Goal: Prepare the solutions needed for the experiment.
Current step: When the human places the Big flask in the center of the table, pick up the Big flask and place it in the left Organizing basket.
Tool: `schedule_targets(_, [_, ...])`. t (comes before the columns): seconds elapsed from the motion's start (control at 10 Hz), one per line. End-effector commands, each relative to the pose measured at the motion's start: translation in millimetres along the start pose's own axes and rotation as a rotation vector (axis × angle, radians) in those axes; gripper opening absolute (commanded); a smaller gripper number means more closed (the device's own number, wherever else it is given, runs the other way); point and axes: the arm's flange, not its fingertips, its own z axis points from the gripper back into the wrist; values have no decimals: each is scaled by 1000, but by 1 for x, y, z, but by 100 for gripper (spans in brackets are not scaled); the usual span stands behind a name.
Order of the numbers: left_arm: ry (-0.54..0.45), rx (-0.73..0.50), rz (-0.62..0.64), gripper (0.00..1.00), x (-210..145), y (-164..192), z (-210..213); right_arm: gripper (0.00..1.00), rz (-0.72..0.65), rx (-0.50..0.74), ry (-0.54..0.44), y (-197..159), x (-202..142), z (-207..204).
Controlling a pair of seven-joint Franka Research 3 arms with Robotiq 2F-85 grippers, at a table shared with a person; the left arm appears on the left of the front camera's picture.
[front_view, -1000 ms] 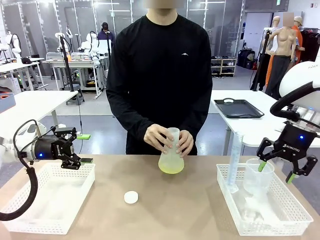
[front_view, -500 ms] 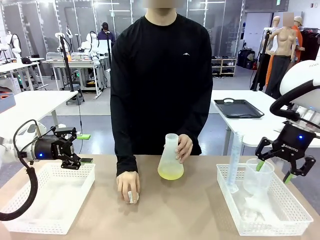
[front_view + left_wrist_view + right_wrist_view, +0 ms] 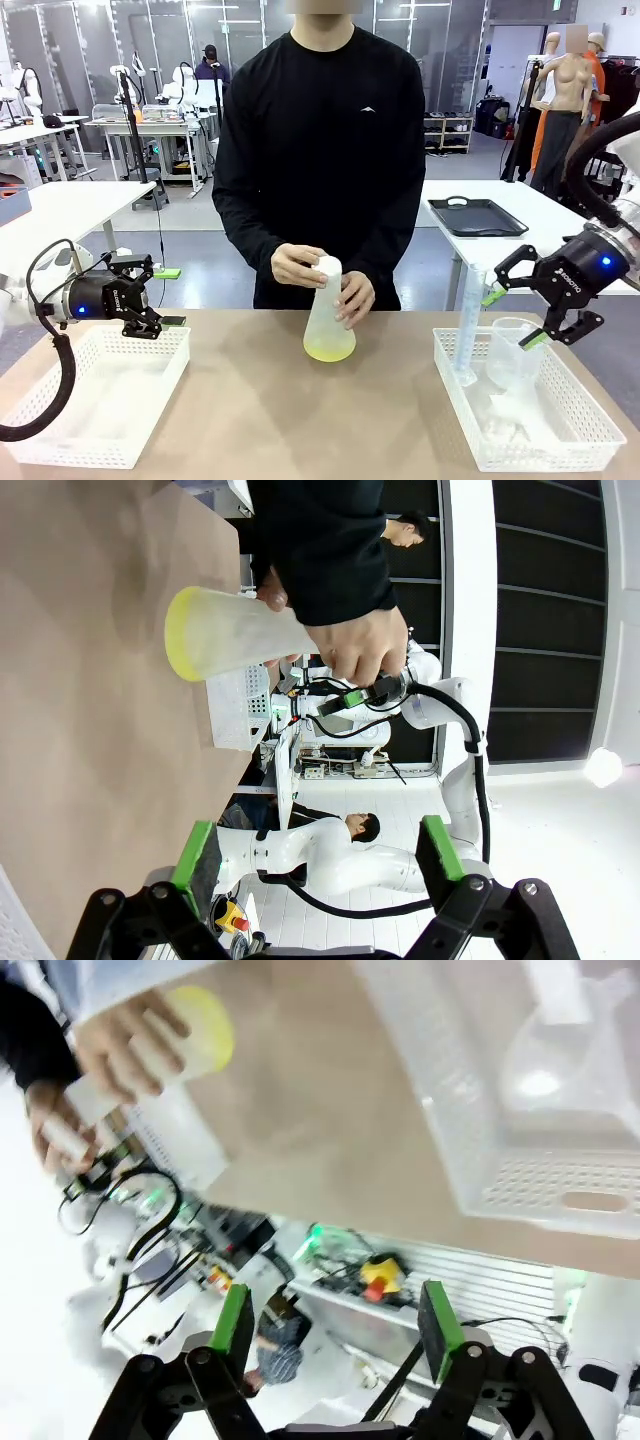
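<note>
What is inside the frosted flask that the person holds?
A little pale yellow-green liquid lies at the bottom of the flask; above it the flask looks empty. A white cap is on the neck, so its mouth cannot be seen.

A frosted flask [image 3: 328, 315] with a little yellow-green solution [image 3: 329, 349] is gripped by the person's two hands [image 3: 297, 266]. The left gripper [image 3: 172, 297] is held open over one white basket [image 3: 100, 440]. The right gripper [image 3: 513, 318] is spread above a beaker [image 3: 512, 350].
</note>
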Motion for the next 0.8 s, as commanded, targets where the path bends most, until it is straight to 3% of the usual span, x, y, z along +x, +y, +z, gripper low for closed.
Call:
schedule_targets(0.0, [-18, -8, -20, 100, 1, -1, -1, 83, 66, 163, 82, -6, 20, -4])
schedule_targets(0.1, [-18, -8, -20, 100, 1, -1, -1, 83, 94, 219, 142, -10, 27, -9])
schedule_targets(0.3, [-18, -8, -20, 100, 1, -1, -1, 83, 108, 433, 106, -21, 45, -20])
schedule_targets(0.7, [-18, -8, -20, 100, 1, -1, -1, 83, 151, 582, 103, -29, 59, -28])
